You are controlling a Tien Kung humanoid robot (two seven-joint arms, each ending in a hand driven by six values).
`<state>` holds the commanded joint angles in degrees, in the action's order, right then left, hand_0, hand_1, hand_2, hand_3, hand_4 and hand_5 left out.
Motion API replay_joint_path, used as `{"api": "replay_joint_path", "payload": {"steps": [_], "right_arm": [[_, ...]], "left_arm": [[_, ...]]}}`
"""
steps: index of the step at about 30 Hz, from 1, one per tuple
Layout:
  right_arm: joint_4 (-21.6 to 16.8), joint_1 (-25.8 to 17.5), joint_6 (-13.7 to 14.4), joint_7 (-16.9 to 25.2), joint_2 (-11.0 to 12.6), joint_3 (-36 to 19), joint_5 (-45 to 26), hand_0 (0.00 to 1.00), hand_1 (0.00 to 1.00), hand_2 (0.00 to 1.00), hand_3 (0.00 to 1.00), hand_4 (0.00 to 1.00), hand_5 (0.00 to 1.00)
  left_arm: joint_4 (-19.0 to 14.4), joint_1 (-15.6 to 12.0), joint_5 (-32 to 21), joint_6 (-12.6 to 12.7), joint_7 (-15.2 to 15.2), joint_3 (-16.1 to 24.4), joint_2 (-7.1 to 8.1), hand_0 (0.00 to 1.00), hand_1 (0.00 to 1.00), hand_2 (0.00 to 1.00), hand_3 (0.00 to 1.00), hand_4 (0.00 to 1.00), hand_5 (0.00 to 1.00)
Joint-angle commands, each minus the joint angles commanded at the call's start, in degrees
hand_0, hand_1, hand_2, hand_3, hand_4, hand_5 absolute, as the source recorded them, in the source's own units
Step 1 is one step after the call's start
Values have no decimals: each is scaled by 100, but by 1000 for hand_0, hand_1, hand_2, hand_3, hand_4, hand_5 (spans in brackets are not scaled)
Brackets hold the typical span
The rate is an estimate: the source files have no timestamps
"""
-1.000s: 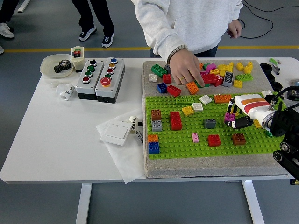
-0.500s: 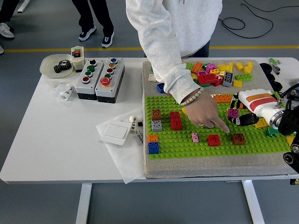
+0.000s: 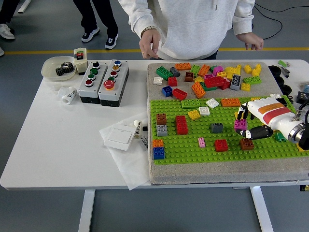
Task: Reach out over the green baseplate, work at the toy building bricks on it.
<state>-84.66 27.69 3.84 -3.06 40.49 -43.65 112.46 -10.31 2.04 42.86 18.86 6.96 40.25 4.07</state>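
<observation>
A white table (image 3: 58, 145) carries a grey mat (image 3: 212, 176) that fills the side where the robot's right hand (image 3: 260, 121) reaches in.

Far across from that hand, at the opposite end, stand a white bowl (image 3: 55, 67) of dark gears, a small white box (image 3: 79, 59) and two grey button boxes (image 3: 102, 79); a white cylinder (image 3: 67, 94) lies beside them. Nearer the hand, just off the mat's edge, a white switch plate (image 3: 119, 137) rests on a sheet of white paper (image 3: 128, 159).
</observation>
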Motion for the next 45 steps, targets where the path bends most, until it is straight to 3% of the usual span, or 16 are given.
{"api": "replay_joint_path", "payload": {"steps": [7,15,29,45], "right_arm": [[139,25,410,604,239,227,-140,469,452,505,483,768,320],[483,88,802,1134,293,432,-237,477,455,506,482,763,322],[924,-106,805,1262,195,425,-355,488,458,508,483,758,322],[1133,-96,749,1330,178,471,-471,488,458,507,478,753,317]], "left_arm": [[0,11,14,-6,9,5,-4,719,741,784,616,662,637],[0,37,-66,-5,7,-61,-15,719,741,785,617,661,636],[0,26,-142,-4,6,-144,-35,719,741,786,618,661,637],[0,30,-178,-7,10,-190,-37,719,740,786,618,660,636]]}}
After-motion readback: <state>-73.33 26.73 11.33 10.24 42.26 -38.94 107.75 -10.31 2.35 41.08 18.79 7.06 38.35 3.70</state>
